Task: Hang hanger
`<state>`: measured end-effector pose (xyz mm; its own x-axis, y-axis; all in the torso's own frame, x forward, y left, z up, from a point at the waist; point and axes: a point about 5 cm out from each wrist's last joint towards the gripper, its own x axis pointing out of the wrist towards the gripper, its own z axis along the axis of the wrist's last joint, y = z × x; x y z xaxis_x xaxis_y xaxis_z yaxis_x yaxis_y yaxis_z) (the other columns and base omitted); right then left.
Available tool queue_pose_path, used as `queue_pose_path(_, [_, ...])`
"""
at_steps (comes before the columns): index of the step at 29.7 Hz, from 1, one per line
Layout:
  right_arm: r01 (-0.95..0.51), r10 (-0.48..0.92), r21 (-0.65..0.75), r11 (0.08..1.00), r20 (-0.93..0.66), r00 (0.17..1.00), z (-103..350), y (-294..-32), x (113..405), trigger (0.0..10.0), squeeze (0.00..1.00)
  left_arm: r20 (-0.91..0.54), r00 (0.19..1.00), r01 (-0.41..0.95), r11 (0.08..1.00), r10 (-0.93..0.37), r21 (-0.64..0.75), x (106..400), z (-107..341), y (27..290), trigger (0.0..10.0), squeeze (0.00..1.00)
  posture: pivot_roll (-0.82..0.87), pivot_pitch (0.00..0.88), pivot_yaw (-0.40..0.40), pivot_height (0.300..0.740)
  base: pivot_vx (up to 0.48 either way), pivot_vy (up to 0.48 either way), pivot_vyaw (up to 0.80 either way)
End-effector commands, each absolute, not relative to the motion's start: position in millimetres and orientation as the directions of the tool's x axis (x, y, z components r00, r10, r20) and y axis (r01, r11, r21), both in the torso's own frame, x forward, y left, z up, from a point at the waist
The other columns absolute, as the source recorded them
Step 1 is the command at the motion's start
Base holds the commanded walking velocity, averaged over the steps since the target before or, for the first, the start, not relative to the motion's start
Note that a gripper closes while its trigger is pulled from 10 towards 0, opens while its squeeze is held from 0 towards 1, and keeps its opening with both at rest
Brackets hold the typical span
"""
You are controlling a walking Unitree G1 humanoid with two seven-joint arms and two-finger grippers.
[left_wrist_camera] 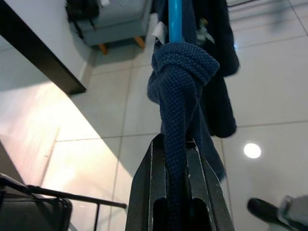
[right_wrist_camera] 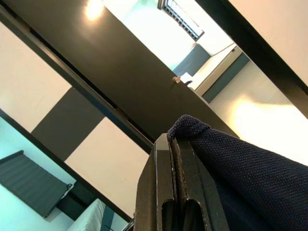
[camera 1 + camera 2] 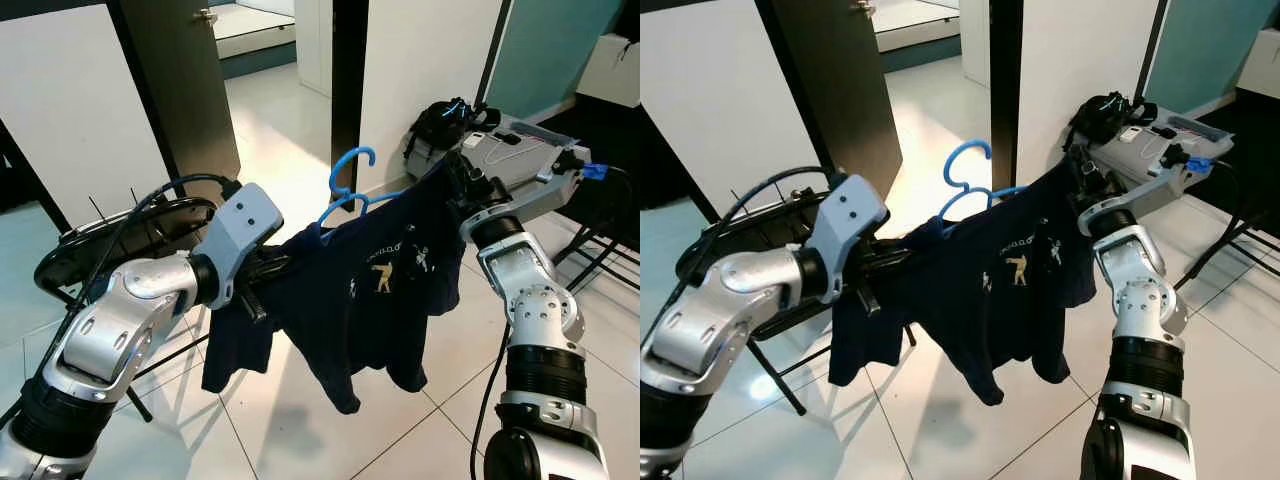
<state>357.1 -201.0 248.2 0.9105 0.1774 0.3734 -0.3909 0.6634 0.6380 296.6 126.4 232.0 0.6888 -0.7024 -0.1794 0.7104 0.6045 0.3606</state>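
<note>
A dark navy shirt with a small printed figure hangs on a blue plastic hanger, stretched in the air between my two arms. The hanger's hook points up above the collar. My left gripper is shut on the shirt's shoulder at the hanger's left end; in the left wrist view the knit fabric is pinched between the black fingers under the blue bar. My right gripper is shut on the opposite shoulder, with fabric bulging beside its closed fingers.
A black folding rack stands at the left behind my left arm. A dark door and a black doorframe lie ahead, with white wall panels. A bag rests on a grey seat at the right. Glossy white tile floor lies below.
</note>
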Motion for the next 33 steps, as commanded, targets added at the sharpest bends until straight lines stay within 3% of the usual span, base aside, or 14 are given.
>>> queue_pose_path(1, [-0.43, 0.199, 0.615, 0.661, 0.41, 0.89, 256, -196, 355, 0.0, 0.0, -0.207, 0.687, 0.717, 0.603, -0.697, 0.349, 295, 225, 125, 10.0, 0.0, -0.05, 0.047, 0.02, 0.74, 0.0, 0.0, 0.0])
queue_pose_path(5, [-0.449, 0.239, 0.614, 0.649, 0.396, 0.887, 251, -185, 353, 0.0, 0.0, -0.195, 0.687, 0.718, 0.615, -0.7, 0.325, 297, 220, 116, 10.0, 0.0, -0.06, 0.052, 0.026, 0.74, 0.0, 0.0, 0.0])
queue_pose_path(6, [-0.51, 0.332, 0.598, 0.618, 0.39, 0.859, 246, -165, 348, 0.0, 0.0, -0.154, 0.71, 0.696, 0.65, -0.687, 0.306, 301, 221, 108, 10.0, 0.0, -0.06, 0.054, 0.028, 0.74, 0.0, 0.0, 0.0])
queue_pose_path(12, [-0.584, 0.433, 0.578, 0.57, 0.393, 0.811, 242, -145, 339, 0.0, 0.0, -0.118, 0.732, 0.672, 0.684, -0.671, 0.283, 305, 223, 103, 10.0, 0.0, -0.06, 0.055, 0.03, 0.74, 0.0, 0.0, 0.0])
queue_pose_path(15, [-0.678, 0.556, 0.543, 0.495, 0.401, 0.728, 240, -126, 324, 0.0, 0.0, -0.09, 0.766, 0.635, 0.727, -0.637, 0.26, 310, 225, 103, 10.0, 0.0, -0.06, 0.057, 0.035, 0.74, 0.0, 0.0, 0.0])
queue_pose_path(17, [-0.678, 0.556, 0.543, 0.495, 0.401, 0.728, 240, -126, 324, 0.0, 0.0, -0.09, 0.766, 0.635, 0.727, -0.637, 0.26, 310, 225, 103, 10.0, 0.0, -0.06, 0.057, 0.035, 0.74, 0.0, 0.0, 0.0])
queue_pose_path(18, [-0.725, 0.619, 0.519, 0.453, 0.402, 0.675, 239, -118, 316, 0.0, 0.0, -0.08, 0.782, 0.615, 0.745, -0.618, 0.259, 313, 225, 105, 10.0, 0.0, -0.06, 0.057, 0.035, 0.74, 0.0, 0.0, 0.0])
queue_pose_path(24, [-0.807, 0.75, 0.451, 0.38, 0.361, 0.555, 233, -112, 295, 0.0, 0.0, -0.071, 0.831, 0.545, 0.784, -0.551, 0.297, 321, 229, 123, 10.0, 0.0, -0.06, 0.058, 0.031, 0.74, 0.0, 0.0, 0.0])
queue_pose_path(29, [-0.819, 0.784, 0.423, 0.388, 0.316, 0.534, 228, -116, 290, 0.0, 0.0, -0.072, 0.848, 0.518, 0.794, -0.525, 0.318, 323, 231, 133, 10.0, 0.0, -0.06, 0.058, 0.028, 0.74, 0.0, 0.0, 0.0])
queue_pose_path(31, [-0.791, 0.788, 0.365, 0.491, 0.201, 0.582, 216, -131, 292, 0.0, 0.0, -0.074, 0.863, 0.492, 0.798, -0.5, 0.348, 325, 234, 145, 10.0, 0.0, -0.06, 0.058, 0.026, 0.74, 0.0, 0.0, 0.0])
queue_pose_path(32, [-0.791, 0.788, 0.365, 0.491, 0.201, 0.582, 216, -131, 292, 0.0, 0.0, -0.074, 0.863, 0.492, 0.798, -0.5, 0.348, 325, 234, 145, 10.0, 0.0, -0.06, 0.058, 0.026, 0.74, 0.0, 0.0, 0.0])
queue_pose_path(33, [-0.754, 0.76, 0.335, 0.565, 0.144, 0.634, 212, -144, 297, 0.0, 0.0, -0.074, 0.87, 0.479, 0.801, -0.487, 0.36, 326, 236, 151, 10.0, 0.0, -0.06, 0.059, 0.025, 0.74, 0.0, 0.0, 0.0])
